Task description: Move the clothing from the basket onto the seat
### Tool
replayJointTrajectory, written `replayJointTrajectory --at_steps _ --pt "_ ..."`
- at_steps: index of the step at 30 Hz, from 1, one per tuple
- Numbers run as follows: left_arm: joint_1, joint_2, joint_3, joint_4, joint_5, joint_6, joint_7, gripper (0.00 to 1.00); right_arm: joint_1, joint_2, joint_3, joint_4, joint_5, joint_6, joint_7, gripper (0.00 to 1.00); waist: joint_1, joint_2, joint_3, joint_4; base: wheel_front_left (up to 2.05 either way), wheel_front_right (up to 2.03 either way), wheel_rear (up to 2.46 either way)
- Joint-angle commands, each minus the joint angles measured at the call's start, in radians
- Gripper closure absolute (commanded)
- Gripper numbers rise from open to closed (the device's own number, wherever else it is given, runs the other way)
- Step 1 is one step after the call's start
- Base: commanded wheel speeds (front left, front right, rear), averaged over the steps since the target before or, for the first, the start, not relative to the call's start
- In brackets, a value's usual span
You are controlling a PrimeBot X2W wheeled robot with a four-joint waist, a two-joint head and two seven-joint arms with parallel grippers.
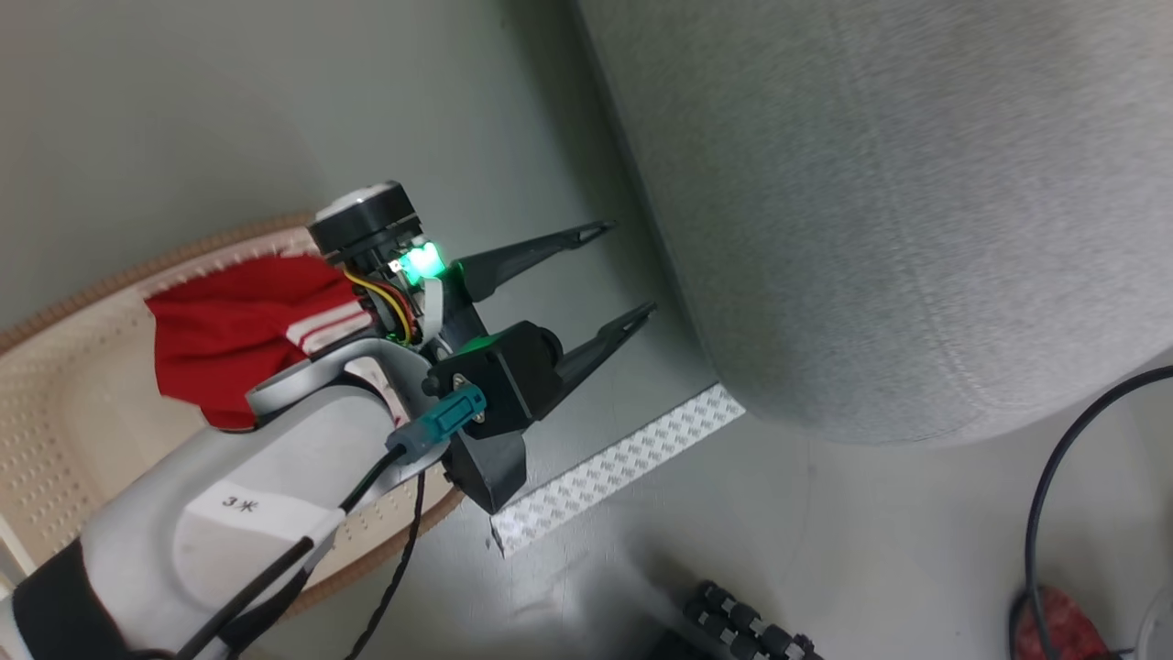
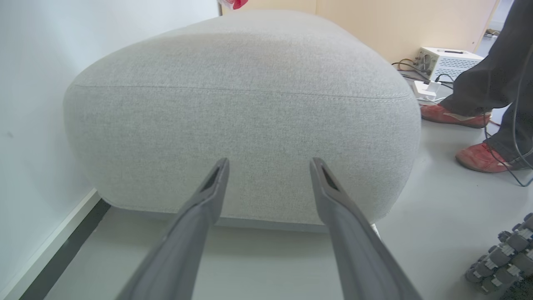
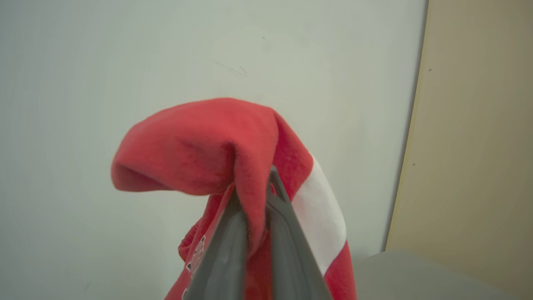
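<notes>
Cloth sits between the fingers of our right gripper (image 3: pixel 254 183), which are pinched together on a red garment (image 3: pixel 200 146) with a white panel, held up before a pale wall (image 3: pixel 83 83). It drapes over the tips and hangs lengthwise down along them, its lower end cut off and its dark print unreadable. Our left gripper (image 1: pixel 630 266) is spread and empty, pointing at the seat (image 1: pixel 916 229). Another red piece (image 1: pixel 229 330) lies in the basket (image 1: pixel 55 403), partly hidden behind the left forearm (image 1: pixel 229 477).

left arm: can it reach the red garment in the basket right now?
Probably yes, once it turns round. The left gripper is open and empty but points at the seat, away from the basket; the red garment lies uncovered there, behind its wrist.
</notes>
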Motion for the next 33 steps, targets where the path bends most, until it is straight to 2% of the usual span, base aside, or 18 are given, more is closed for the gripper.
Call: replayJointTrajectory --at_steps 1,11,16,24,26,27,28,33 --pt "-0.008 0.013 -0.008 -0.008 -0.002 0.000 0.009 0.00 -0.014 -0.007 -0.010 0.026 -0.004 0.000 -0.001 1.00 -0.0002 -0.0002 0.088 0.033 0.00 0.00 0.00" --pt "0.013 0.066 -0.018 -0.042 -0.023 0.006 0.052 0.00 -0.047 0.040 -0.022 0.354 -0.040 0.000 -0.001 1.00 -0.0002 -0.0002 0.108 -0.002 0.00 0.00 0.00" --pt "0.029 0.080 -0.023 -0.047 -0.028 0.009 0.064 0.00 -0.057 0.062 -0.032 0.452 -0.079 0.000 -0.001 1.00 -0.0002 -0.0002 0.104 -0.009 0.00 0.00 0.00" --pt "0.067 0.109 -0.020 -0.059 -0.033 0.045 0.069 0.00 -0.073 0.123 -0.095 0.590 -0.165 0.000 -0.001 1.00 -0.0002 -0.0002 0.074 -0.017 0.00 0.00 0.00" --pt "0.073 0.111 -0.020 -0.061 -0.033 0.054 0.067 0.00 -0.068 0.121 -0.098 0.607 -0.175 0.000 -0.001 0.55 -0.0002 -0.0002 0.061 -0.018 0.00 0.00 0.00" --pt "0.074 0.110 -0.019 -0.062 -0.033 0.056 0.064 0.00 -0.063 0.121 -0.098 0.609 -0.179 0.000 -0.001 0.10 -0.0002 -0.0002 0.056 -0.018 0.00 0.00 0.00" --pt "0.078 0.109 -0.019 -0.061 -0.034 0.061 0.059 0.00 -0.053 0.124 -0.098 0.609 -0.183 0.000 -0.001 0.00 -0.0002 -0.0002 0.048 -0.016 0.00 0.00 0.00" --pt "0.094 0.091 -0.018 -0.040 -0.043 0.080 0.031 0.00 -0.001 0.130 -0.091 0.575 -0.224 0.000 -0.001 0.00 -0.0002 -0.0002 0.003 -0.002 0.00 0.00 0.00"
